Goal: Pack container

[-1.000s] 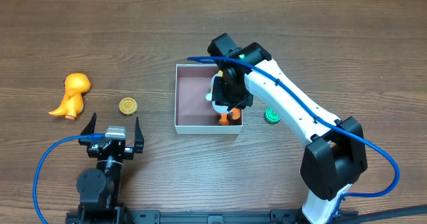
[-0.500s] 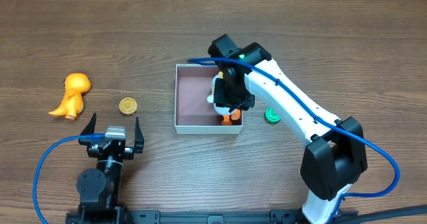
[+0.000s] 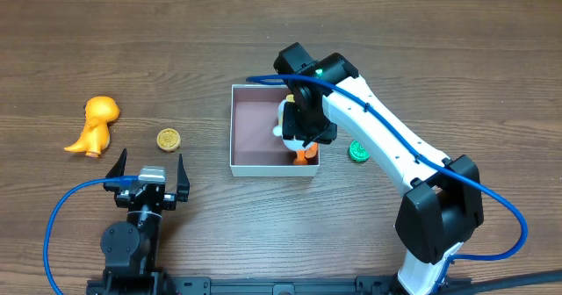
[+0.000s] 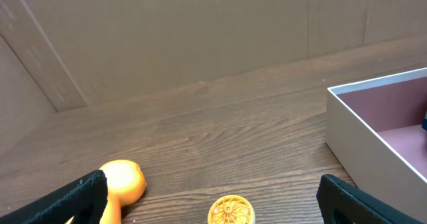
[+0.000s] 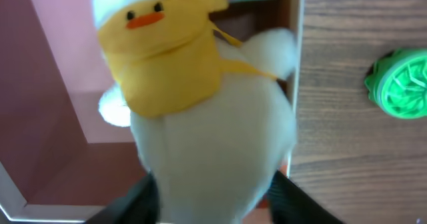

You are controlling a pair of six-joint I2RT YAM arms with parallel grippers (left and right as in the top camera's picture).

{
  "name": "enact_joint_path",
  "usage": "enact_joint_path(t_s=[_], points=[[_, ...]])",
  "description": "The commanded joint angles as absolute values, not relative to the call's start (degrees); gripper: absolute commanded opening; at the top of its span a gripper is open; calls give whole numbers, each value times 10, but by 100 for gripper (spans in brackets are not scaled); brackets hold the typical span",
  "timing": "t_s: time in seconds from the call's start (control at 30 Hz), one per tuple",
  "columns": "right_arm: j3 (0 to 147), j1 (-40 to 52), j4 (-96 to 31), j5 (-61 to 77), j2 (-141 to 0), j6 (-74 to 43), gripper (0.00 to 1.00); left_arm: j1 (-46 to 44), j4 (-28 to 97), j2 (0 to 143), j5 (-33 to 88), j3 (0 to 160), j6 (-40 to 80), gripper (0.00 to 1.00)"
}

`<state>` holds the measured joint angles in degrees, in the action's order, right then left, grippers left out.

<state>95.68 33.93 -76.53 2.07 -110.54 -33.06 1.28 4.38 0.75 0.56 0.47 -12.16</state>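
The container (image 3: 253, 133), a shallow white-walled box with a pink-brown inside, stands mid-table. The left wrist view catches its corner (image 4: 363, 134), and the right wrist view looks down into the container (image 5: 53, 71). A white plush duck (image 3: 287, 125) with a yellow hood and orange feet is at the container's right side. My right gripper (image 3: 305, 128) hangs over it. Its fingers flank the duck (image 5: 207, 131), with a thin gap at the right finger (image 5: 293, 201). My left gripper (image 3: 147, 169) rests open near the front edge, nothing between its fingers (image 4: 80, 197).
An orange dinosaur toy (image 3: 95, 124) (image 4: 121, 181) lies at the far left. A yellow disc (image 3: 169, 140) (image 4: 231, 211) sits between it and the container, just ahead of my left gripper. A green disc (image 3: 357, 151) (image 5: 399, 83) lies right of the container.
The duck and my right gripper have hardly moved, and the duck's orange feet are still by the front wall. The left arm has not moved.
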Motion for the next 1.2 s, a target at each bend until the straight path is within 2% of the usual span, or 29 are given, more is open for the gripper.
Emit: enact_joint_path(t_s=[0.0,0.1,0.23,0.5,0.57,0.6,0.67,0.7,0.73,0.93,1.17], points=[[976,340,-771,11,-1104,-330,63,18,44,7,0,3,-116,100],[976,340,-772,11,-1104,-330,68,18,44,7,0,3,-116,100],[976,340,-769,4,-1104,-327,68,18,44,7,0,3,-116,100],[1037,341,-741,50,-1104,-233,58,18,44,7,0,3,-116,100],[1042,341,-714,82,-1104,-211,50,18,44,7,0,3,-116,100],[1042,341,-703,95,-1104,-206,43,18,44,7,0,3,-116,100],[1042,341,-688,102,-1105,-205,23,18,44,7,0,3,-116,100],[1042,341,-681,101,-1106,-205,8,18,44,7,0,3,-116,100],[1040,341,-671,102,-1107,-201,4,18,44,7,0,3,-116,100],[1022,341,-611,102,-1122,-175,4,18,44,7,0,3,-116,100],[1022,347,-596,104,-1187,-175,4,18,44,7,0,3,-116,100]])
